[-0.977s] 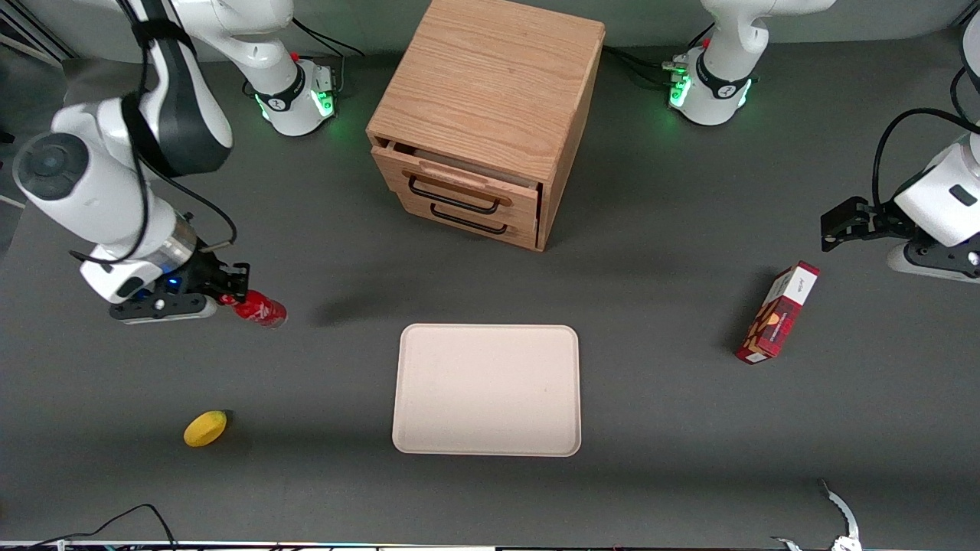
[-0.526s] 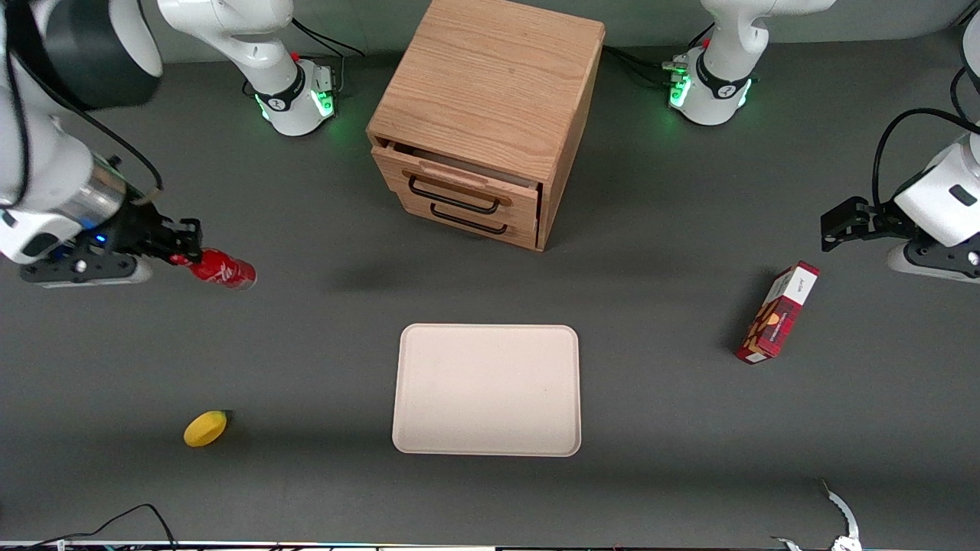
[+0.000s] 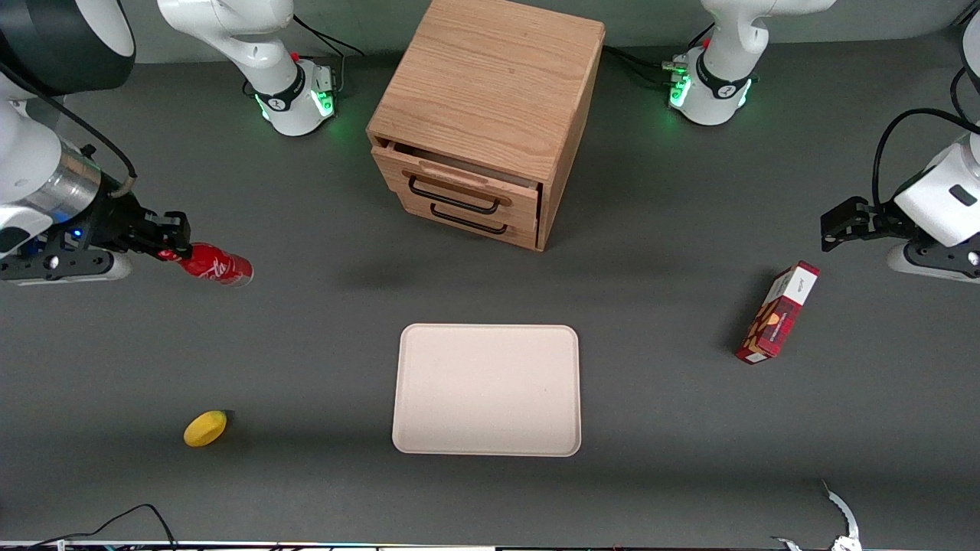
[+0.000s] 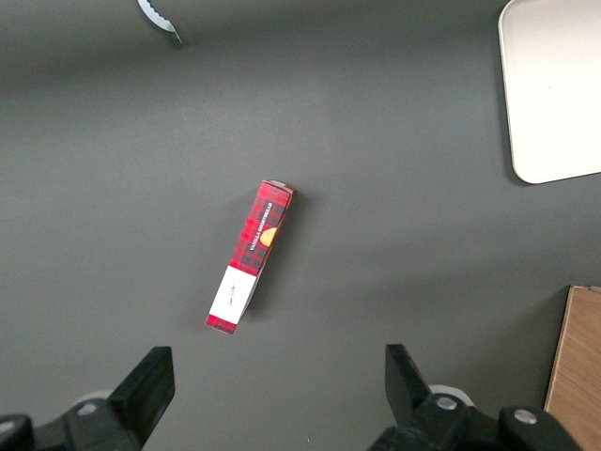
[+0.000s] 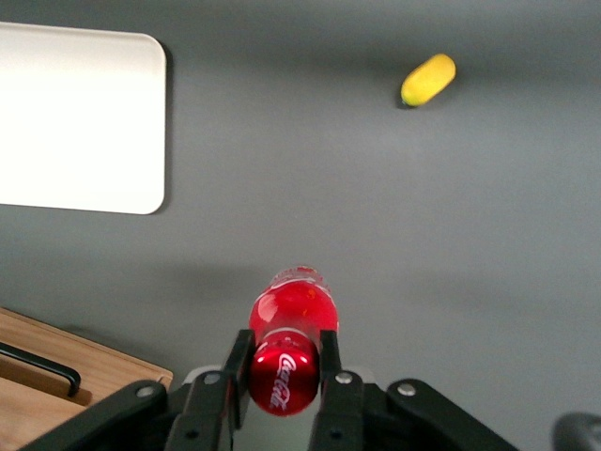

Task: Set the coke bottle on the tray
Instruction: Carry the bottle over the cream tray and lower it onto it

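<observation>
Lemon (image 3: 205, 428): yellow, on the table (image 3: 306, 490), nearest the front camera, toward the working arm's end.
Tray (image 3: 487, 390): pale, rectangular, mid-table, nothing on it.
Snack box (image 3: 777, 312): red, lying flat toward the parked arm's end.
Coke bottle (image 3: 214, 267): held off the table, upright, well apart from the tray.
Gripper (image 3: 174, 246): fingers (image 5: 331, 362) clamped on the bottle's neck.
Drawer cabinet (image 3: 484, 115): wooden, farthest; top drawer slightly open.
</observation>
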